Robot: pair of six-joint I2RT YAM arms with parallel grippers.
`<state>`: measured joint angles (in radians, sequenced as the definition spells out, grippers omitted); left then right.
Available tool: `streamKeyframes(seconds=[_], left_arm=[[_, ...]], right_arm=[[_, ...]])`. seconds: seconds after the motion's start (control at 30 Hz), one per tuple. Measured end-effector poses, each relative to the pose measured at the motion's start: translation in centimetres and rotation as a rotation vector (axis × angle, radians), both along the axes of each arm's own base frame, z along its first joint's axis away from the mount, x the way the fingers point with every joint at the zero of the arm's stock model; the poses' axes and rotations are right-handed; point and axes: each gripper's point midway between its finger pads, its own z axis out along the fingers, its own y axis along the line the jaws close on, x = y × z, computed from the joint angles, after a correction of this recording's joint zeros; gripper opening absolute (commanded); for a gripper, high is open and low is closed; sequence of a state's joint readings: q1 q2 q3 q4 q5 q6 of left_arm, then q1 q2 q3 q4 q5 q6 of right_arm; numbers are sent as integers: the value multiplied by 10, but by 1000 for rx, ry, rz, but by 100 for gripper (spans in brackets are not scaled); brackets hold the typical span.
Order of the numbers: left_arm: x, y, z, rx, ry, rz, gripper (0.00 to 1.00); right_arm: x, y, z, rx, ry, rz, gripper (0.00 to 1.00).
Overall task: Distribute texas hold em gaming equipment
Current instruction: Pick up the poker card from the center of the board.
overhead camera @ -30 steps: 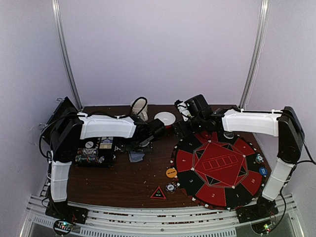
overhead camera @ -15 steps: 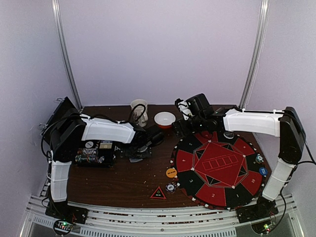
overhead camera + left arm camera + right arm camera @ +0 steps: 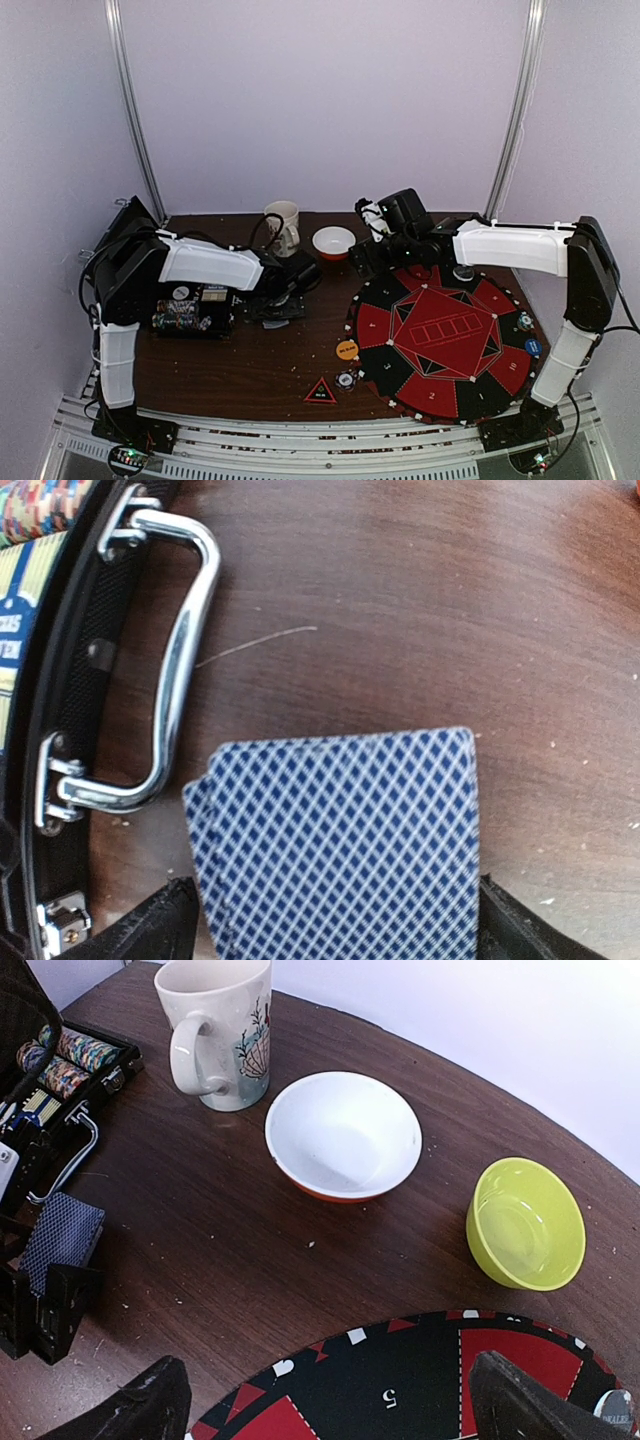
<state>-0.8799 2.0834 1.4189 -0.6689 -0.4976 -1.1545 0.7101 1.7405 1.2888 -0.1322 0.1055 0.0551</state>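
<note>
— Where are the cards?
— The blue-backed cards lie in a slightly fanned stack on the table, just beside the chrome handle of the black case, which has chips in it.
— And the left tool?
— The left tool is down over the stack with its fingers spread wide, one on each side. The cards nearly fill the gap. I cannot tell whether the fingers press on them.
— The right one?
— The right tool also stands wide and holds nothing. It hangs over the far edge of the round red-and-black mat, near the white bowl, green bowl and mug.
— The small pieces?
— The orange disc, black-and-white disc and triangular marker sit on the table by the mat's left edge. The blue disc is at its right edge.
</note>
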Motion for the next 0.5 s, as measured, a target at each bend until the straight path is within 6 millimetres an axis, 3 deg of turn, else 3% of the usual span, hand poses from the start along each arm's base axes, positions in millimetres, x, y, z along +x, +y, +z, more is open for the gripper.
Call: streamKeyframes(seconds=[0.5], left_arm=[[-4,5,-5,-96,33,-26,71]], right_arm=[[1,-2,1,-1,-4,-2,100]])
